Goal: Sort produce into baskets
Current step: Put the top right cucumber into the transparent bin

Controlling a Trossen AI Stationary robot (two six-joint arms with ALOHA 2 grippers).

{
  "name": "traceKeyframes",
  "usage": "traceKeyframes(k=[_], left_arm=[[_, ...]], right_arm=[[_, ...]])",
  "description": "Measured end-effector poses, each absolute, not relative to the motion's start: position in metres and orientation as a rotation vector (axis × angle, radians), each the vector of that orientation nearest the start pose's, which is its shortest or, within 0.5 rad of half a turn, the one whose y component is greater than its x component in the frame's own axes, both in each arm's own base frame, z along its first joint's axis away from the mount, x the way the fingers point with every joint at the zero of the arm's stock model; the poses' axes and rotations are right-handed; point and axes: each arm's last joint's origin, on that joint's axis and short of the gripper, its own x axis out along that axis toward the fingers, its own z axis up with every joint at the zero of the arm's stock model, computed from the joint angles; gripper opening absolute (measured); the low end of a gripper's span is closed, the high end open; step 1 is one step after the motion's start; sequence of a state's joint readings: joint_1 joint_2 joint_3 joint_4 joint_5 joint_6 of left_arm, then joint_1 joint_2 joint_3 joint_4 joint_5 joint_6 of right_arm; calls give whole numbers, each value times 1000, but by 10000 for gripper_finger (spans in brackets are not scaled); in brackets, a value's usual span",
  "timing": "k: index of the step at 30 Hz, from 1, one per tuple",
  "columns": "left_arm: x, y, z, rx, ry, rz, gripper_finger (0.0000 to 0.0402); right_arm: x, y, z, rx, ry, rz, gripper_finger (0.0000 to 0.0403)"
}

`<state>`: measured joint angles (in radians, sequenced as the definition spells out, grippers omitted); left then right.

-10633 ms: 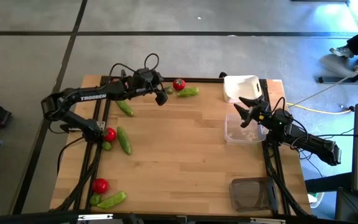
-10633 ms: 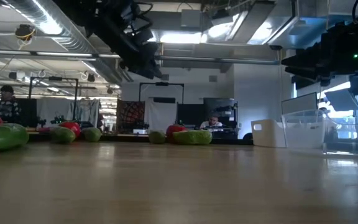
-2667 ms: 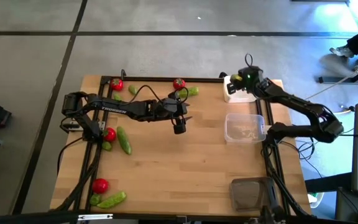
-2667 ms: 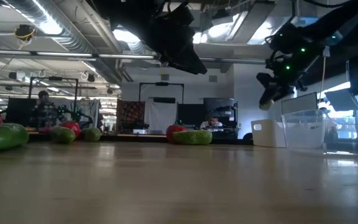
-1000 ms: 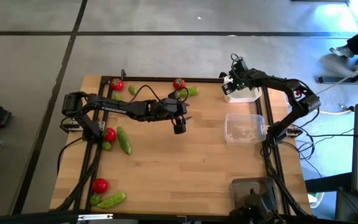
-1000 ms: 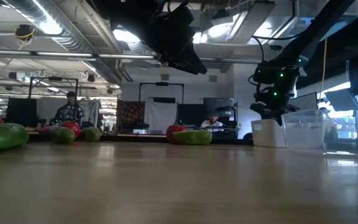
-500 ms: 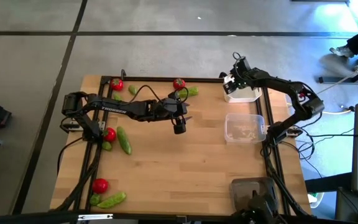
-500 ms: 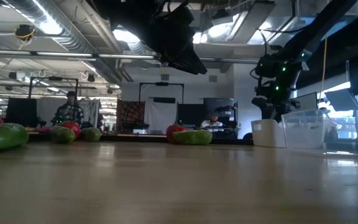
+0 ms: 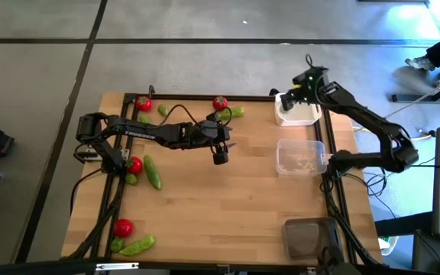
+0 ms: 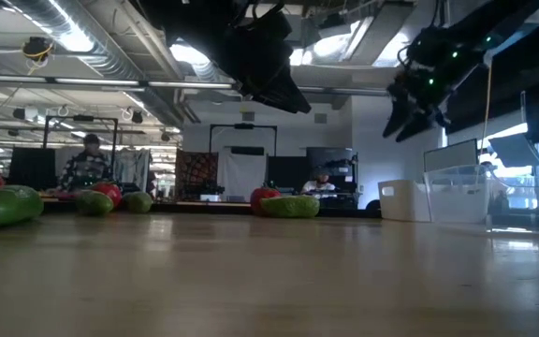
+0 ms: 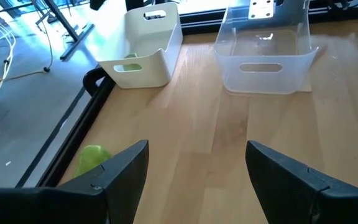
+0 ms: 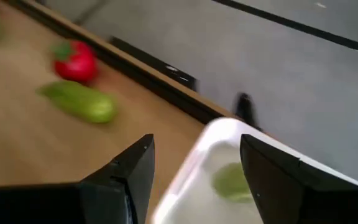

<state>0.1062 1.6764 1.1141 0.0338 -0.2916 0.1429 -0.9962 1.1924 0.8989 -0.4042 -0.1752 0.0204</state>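
My left gripper [image 9: 220, 158] hangs open and empty over the middle of the table. It also shows in the left wrist view [image 11: 197, 168]. My right gripper [image 9: 289, 97] is open and empty above the white basket [image 9: 300, 120] at the far right. It also shows in the right wrist view [image 12: 197, 168]. A small green lime-like piece [image 12: 232, 180] lies in the white basket. The clear basket [image 9: 281, 156] stands near it, and the dark grey basket [image 9: 308, 238] stands at the near right. A tomato [image 9: 219, 103] and a green pod [image 9: 234, 112] lie at the far edge.
More produce lies along the table's left side: a tomato [image 9: 143, 103] and green pieces [image 9: 163, 111] far left, a tomato [image 9: 134, 164] with pods [image 9: 153, 172] mid left, a tomato [image 9: 123, 227] and a pod [image 9: 136, 244] near left. A green piece [image 11: 92, 158] lies by the table's rail.
My right gripper has moved from above the clear basket to above the white basket at about the same height. My left arm has reached out toward the middle of the table.
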Motion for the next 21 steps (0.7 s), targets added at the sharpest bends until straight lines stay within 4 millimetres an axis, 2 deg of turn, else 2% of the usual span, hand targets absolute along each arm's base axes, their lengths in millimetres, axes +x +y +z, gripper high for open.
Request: traceKeyframes(k=[5, 12, 17, 21], left_arm=[[367, 47, 238, 196, 559, 349, 265], [366, 50, 237, 171, 565, 366, 265], [361, 49, 233, 176, 637, 362, 265], [347, 48, 246, 176, 675, 366, 265]], right_arm=[[154, -191, 282, 364, 543, -682, 218], [190, -168, 292, 221, 462, -532, 218], [205, -155, 295, 159, 438, -543, 218], [210, -149, 295, 138, 446, -576, 218]])
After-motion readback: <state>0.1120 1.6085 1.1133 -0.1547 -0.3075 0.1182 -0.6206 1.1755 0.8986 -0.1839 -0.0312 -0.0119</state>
